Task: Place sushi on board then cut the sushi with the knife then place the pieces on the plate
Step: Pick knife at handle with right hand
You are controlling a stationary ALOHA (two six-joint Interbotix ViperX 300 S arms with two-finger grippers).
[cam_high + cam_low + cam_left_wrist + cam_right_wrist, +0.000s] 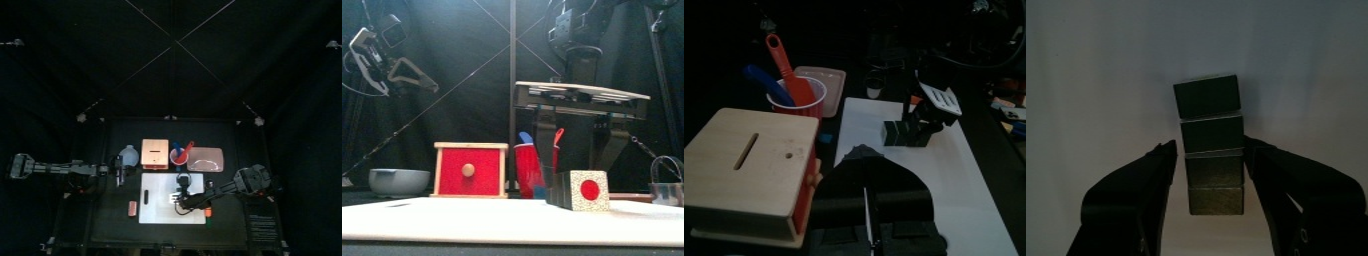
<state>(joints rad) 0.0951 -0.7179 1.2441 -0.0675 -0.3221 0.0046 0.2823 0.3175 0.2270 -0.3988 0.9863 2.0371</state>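
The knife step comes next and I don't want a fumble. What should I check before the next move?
1. Sushi roll resting on the white cutting board: ok.
2. Its blocks joined in one line: ok.
3. Right gripper clear of the roll: not ok. It straddles the roll closely, open and not gripping it.
4. Red knife and blue knife upright in the red cup: ok.
5. Left gripper empty, free to fetch a knife: ok.
6. Pink tray bare for the pieces: ok.
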